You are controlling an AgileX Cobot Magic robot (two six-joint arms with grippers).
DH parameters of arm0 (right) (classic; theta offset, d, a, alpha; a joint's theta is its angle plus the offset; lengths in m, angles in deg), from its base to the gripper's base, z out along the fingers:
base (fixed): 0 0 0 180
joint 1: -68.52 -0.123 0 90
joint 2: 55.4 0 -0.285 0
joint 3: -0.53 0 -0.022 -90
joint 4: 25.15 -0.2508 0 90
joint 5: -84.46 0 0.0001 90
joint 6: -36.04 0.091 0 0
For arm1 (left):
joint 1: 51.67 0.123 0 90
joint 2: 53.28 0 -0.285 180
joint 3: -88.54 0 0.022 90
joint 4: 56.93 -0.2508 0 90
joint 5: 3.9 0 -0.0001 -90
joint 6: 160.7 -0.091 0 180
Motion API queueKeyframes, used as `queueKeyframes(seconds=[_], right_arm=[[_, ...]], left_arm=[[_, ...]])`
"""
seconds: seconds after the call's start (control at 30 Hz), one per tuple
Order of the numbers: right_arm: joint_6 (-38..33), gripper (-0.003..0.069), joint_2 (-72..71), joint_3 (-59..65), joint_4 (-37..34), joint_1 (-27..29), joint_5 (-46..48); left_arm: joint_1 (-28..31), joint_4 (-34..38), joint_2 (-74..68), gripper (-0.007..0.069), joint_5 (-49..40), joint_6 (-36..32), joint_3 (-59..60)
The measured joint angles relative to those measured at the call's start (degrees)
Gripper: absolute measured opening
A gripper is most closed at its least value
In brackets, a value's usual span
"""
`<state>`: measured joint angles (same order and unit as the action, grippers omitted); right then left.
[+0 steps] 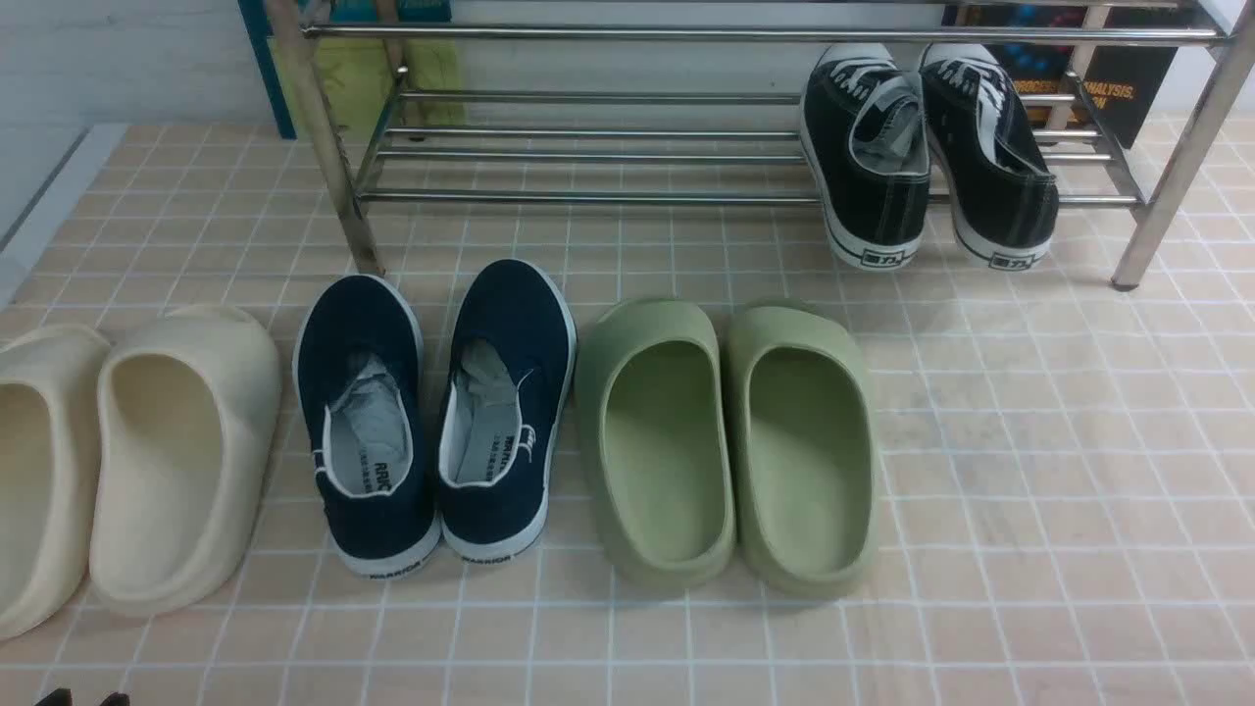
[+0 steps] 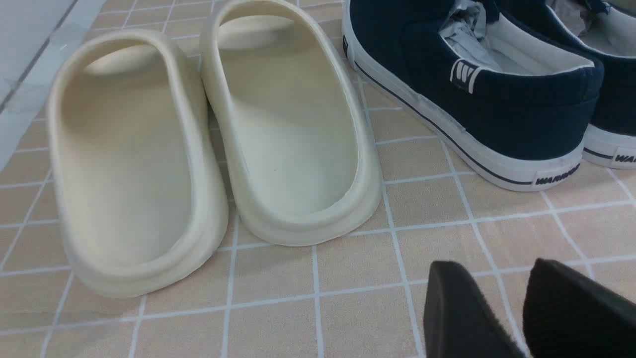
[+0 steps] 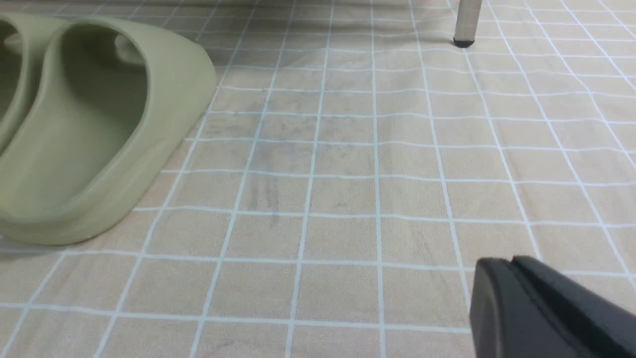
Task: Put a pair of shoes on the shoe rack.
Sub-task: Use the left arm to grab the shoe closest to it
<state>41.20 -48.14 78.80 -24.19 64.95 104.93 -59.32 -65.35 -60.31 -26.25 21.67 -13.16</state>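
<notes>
Left gripper (image 2: 497,278) is nearest, low over the floor (image 1: 1029,490). Its fingers are parted with bare tile showing between them, holding nothing. Only its tips show at the front view's bottom edge. Right gripper (image 3: 512,266) is also low, with fingers pressed together, only a thin seam between them, and empty. Black sneakers (image 1: 882,196) sit side by side on the lower bars at the rack's (image 1: 588,196) right end, toes in and heels hanging slightly over the front bar. On the floor in front of the rack, left to right, are cream slides (image 1: 181,451), navy shoes (image 1: 358,324) and green slides (image 1: 657,441), heels toward the robot.

Step, as a judgement: one pair is racked and both arms sit back and empty, so this is either task done or the pause before picking another pair; I can't tell which. If another pair goes up, navy shoes are the likely pick for the left arm. They lie ahead of the left fingers, near but not touching, with the cream slides off to the side. Green slides lie well apart from the right fingers. Next move calls for opening the right fingers, reaching forward to a heel rim, pinching it and lifting onto the free bars left of the sneakers.
</notes>
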Motion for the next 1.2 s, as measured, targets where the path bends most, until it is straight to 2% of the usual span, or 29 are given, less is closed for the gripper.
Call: queueKeyframes(seconds=[1.2], right_arm=[[0.00,0.0057,0.00,0.00,0.07,0.00,0.00]], left_arm=[[0.00,0.00,0.00,0.0239,0.00,0.00,0.00]])
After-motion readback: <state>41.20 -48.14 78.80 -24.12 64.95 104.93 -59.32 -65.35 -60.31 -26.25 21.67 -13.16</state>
